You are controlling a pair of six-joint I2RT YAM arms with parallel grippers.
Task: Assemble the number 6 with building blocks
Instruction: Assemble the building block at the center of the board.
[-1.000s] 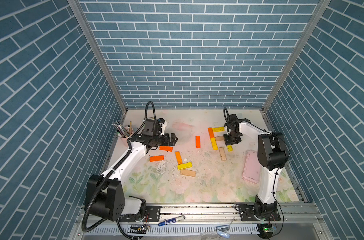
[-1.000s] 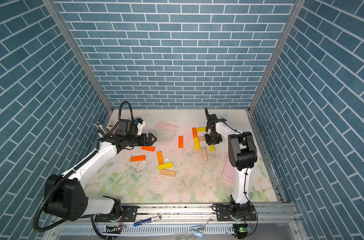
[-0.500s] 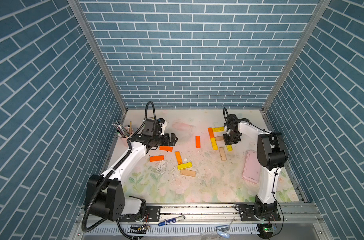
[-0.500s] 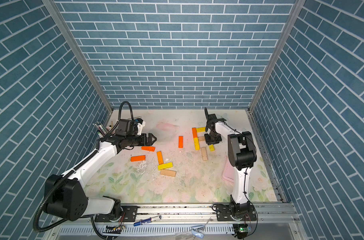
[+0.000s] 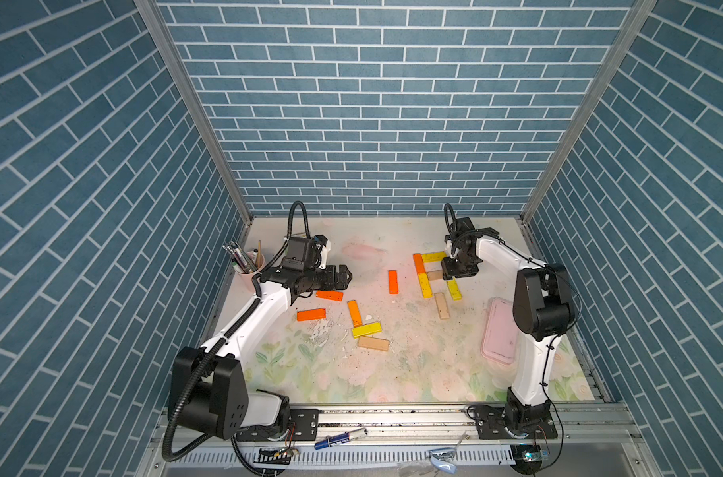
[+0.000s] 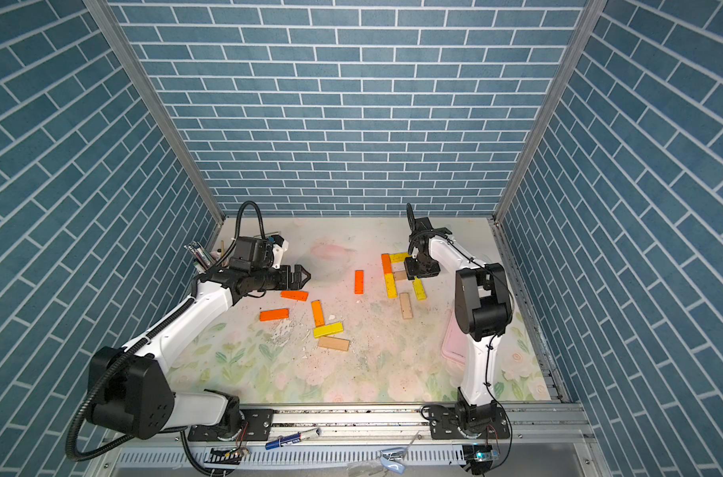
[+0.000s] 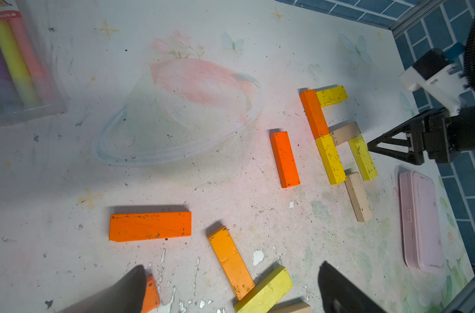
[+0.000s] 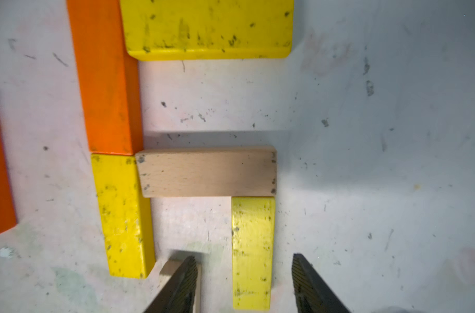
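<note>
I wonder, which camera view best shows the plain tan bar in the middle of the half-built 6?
The right wrist view: the tan bar lies mid-frame, whole and sharp. The left wrist view shows it small and oblique; both top views show it tiny, partly covered.

Plain tan flat wooden bar (image 8: 208, 172) is lying w/ one end butting an orange wooden bar (image 8: 106, 78) & a yellow wooden bar (image 8: 124, 216), those two meeting end to end. 2nd yellow bar (image 8: 252, 252) is touching the tan bar's long side at its other end, at a right angle. R gripper (image 8: 243, 256) is over the 2nd yellow bar, fingers (image 8: 182, 287) apart, not touching.
</note>
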